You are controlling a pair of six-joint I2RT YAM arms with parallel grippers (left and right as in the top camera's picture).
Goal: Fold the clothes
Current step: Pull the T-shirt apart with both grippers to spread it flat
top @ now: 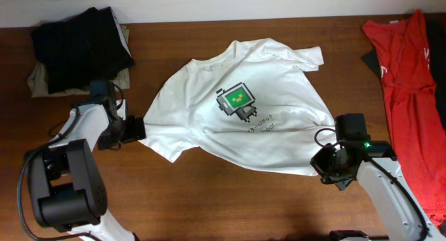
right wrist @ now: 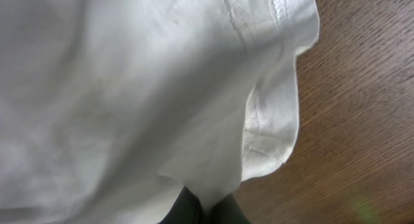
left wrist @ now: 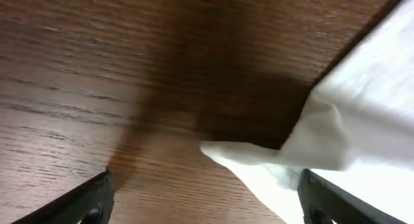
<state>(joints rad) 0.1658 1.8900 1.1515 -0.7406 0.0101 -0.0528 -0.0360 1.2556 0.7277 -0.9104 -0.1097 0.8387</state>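
Observation:
The white T-shirt point(top: 244, 109) lies spread and rumpled on the wooden table, its green-and-grey robot graphic point(top: 235, 100) facing up. My left gripper point(top: 132, 128) is at the shirt's left sleeve edge. In the left wrist view the gripper point(left wrist: 207, 204) is open, its fingers wide apart, and a white cloth corner point(left wrist: 259, 166) lies between them near the right finger. My right gripper point(top: 327, 164) is at the shirt's lower right corner. In the right wrist view its fingers point(right wrist: 202, 212) are shut on a pinch of the white cloth point(right wrist: 129, 88), with the hem point(right wrist: 275, 120) hanging beside them.
A stack of black and beige folded garments point(top: 80, 49) sits at the back left, close behind the left arm. A red shirt point(top: 408, 81) lies along the right edge over a dark item. Bare wood point(top: 223, 199) shows in front of the T-shirt.

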